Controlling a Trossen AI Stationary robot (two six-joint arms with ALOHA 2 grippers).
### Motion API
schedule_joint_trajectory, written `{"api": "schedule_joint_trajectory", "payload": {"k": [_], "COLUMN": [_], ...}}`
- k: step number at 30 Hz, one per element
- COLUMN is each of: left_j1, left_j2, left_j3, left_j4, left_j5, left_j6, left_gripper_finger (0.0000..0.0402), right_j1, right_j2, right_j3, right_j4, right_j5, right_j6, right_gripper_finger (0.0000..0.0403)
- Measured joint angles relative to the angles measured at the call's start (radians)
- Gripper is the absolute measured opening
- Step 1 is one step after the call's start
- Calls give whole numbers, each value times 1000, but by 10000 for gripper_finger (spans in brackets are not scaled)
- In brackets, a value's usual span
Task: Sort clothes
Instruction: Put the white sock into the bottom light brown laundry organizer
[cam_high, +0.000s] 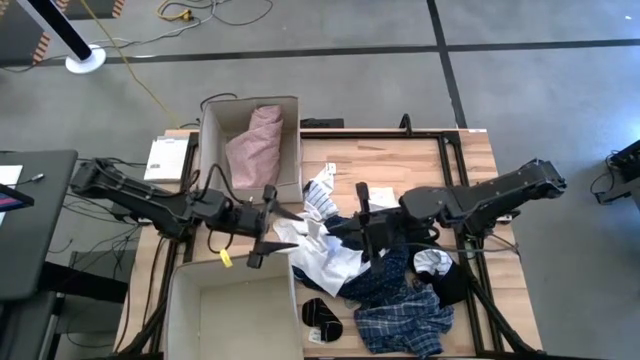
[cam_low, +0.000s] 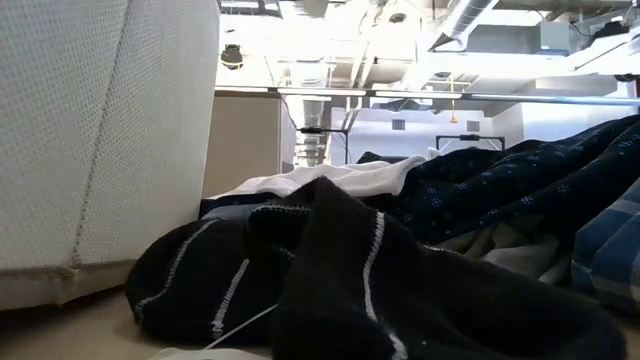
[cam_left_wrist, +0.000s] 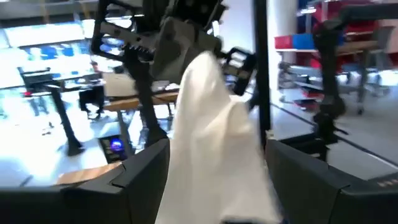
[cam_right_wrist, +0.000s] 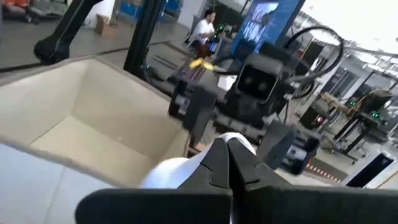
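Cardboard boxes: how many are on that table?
2. One box at the table's far left holds a pink garment; the other box sits at the near left, with no clothes showing inside.

A heap of small garments is lying across the middle of the wooden table: a white garment (cam_high: 322, 255) is stretching out toward the nearer box, a navy dotted piece (cam_high: 392, 280) is sprawling beside it, and a blue plaid one (cam_high: 405, 325) is bunching at the table's near edge. Dark socks (cam_high: 320, 318) (striped in white) are sitting just beside the plaid. A pink garment (cam_high: 256, 140) is lying crumpled inside the far box.
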Motion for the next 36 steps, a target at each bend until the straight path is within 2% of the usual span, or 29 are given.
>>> {"api": "schedule_joint_trajectory", "payload": {"k": [5,12,16,19,22,28,30,36], "left_j1": [15,17,16,15,0,-23,-31,-75], "left_j2": [58,185,245,269,279,278,278,239], "left_j3": [6,118,192,245,279,283,283,283], "left_j4": [64,66,30,-48,-113,-101,-107,-164], "left_j5": [-16,-48,-61,-33,-23,80,83,40], "left_j6": [11,48,58,73,92,152,158,201], "left_gripper_finger": [261,261,261,253,205,29,12,3], "right_j1": [-1,-2,6,18,31,35,34,35], "right_j2": [0,0,0,0,0,0,0,0], "right_j3": [0,1,1,1,1,1,1,0], "right_j4": [17,47,46,26,4,-27,-36,-112], "right_j5": [-44,-96,-112,-112,-111,-110,-109,-107], "right_j6": [-13,-16,0,3,8,22,37,106], "right_gripper_finger": [0,0,0,0,0,0,0,0]}}
